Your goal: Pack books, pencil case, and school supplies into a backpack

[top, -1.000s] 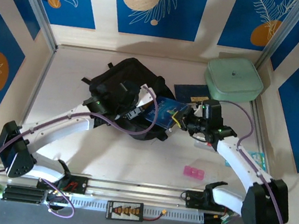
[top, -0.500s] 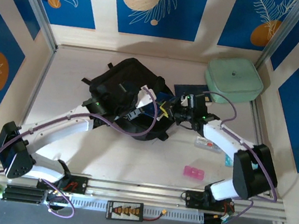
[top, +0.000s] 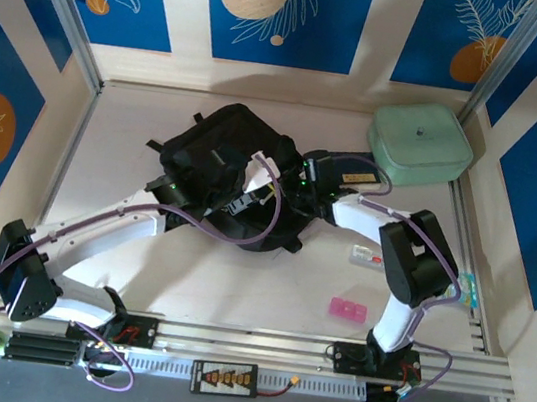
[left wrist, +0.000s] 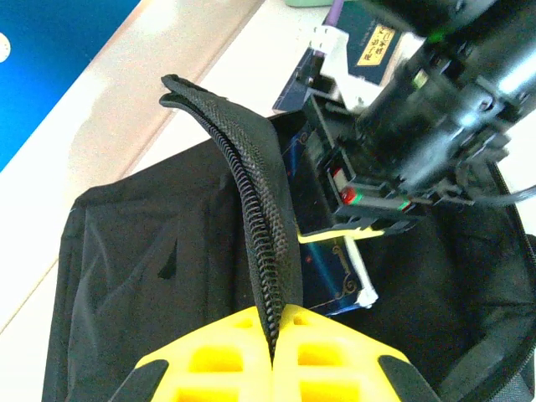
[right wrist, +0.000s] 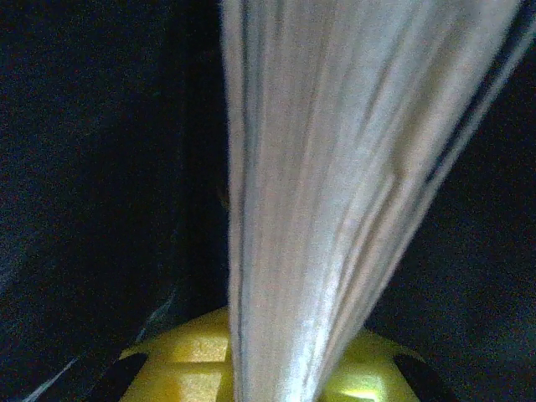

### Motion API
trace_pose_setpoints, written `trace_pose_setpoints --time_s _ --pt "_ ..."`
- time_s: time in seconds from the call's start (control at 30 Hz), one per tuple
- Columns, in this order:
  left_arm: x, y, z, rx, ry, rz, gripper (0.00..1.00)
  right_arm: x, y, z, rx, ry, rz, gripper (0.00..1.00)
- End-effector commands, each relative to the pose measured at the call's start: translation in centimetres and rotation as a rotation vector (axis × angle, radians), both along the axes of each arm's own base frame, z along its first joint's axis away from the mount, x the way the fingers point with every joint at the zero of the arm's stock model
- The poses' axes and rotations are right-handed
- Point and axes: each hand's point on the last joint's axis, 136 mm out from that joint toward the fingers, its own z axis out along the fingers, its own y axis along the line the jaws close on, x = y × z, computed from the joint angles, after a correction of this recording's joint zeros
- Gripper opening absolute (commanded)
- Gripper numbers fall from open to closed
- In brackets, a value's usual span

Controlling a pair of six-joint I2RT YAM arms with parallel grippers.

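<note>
The black backpack point(top: 216, 158) lies open at mid-table. My left gripper point(top: 252, 195) is shut on its zipper edge point(left wrist: 266, 226) and holds the flap up; the yellow fingers point(left wrist: 226, 360) pinch the zip. My right gripper point(top: 294, 179) is shut on the blue book point(left wrist: 335, 280) and reaches into the opening, where the book's pale page edges point(right wrist: 335, 167) run between dark fabric walls. A thin dark navy book point(top: 353, 166) lies on the table behind the right arm. The mint green pencil case point(top: 419, 143) sits back right. A clear packet point(top: 366, 257), pink block point(top: 349, 310) and teal piece point(top: 469, 289) lie right.
The right arm point(top: 412, 253) arches from its base over the clear packet toward the backpack. The left arm point(top: 93, 225) crosses the left half of the table. Walls close the table on three sides, and a rail point(top: 257, 346) runs along the near edge.
The right arm has swung left and carried the blue book from beside the backpack into its opening. The left gripper has kept its hold on the zipper edge.
</note>
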Motion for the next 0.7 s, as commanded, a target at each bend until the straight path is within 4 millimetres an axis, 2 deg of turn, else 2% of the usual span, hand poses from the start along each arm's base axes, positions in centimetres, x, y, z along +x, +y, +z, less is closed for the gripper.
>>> trace_pose_setpoints --time_s 0.0,0.1,0.17,0.27,0.4,0.5,0.6,0.67 --pt "1.1 0.4 3.1 -0.086 -0.075 0.062 0.0 2.0 -0.4 -3.3 -0.056 0.03 -0.153 0.07" --pt "1.4 0.8 2.9 -0.088 -0.067 0.082 0.0 3.1 1.7 -3.7 -0.035 0.035 -0.109 0.1" --pt "1.6 1.3 2.6 -0.088 -0.055 0.099 0.0 3.3 2.9 -3.6 -0.039 0.003 -0.078 0.18" --pt "1.6 1.7 2.0 -0.068 -0.04 0.11 0.0 2.8 3.0 -3.6 -0.037 -0.022 -0.078 0.28" --pt "1.8 3.0 0.4 -0.028 -0.022 0.147 0.0 1.8 2.0 -2.2 0.01 -0.033 -0.051 0.45" --pt "1.7 4.0 -0.8 -0.016 0.002 0.165 0.0 0.3 1.1 0.6 0.029 -0.08 0.014 0.55" --pt "1.3 5.0 -1.9 -0.007 0.029 0.175 0.0 -2.1 -1.1 2.8 -0.001 -0.123 0.046 0.62" --pt "1.0 5.8 -2.5 -0.003 0.046 0.188 0.0 -3.8 -3.3 3.4 -0.039 -0.126 0.044 0.64"
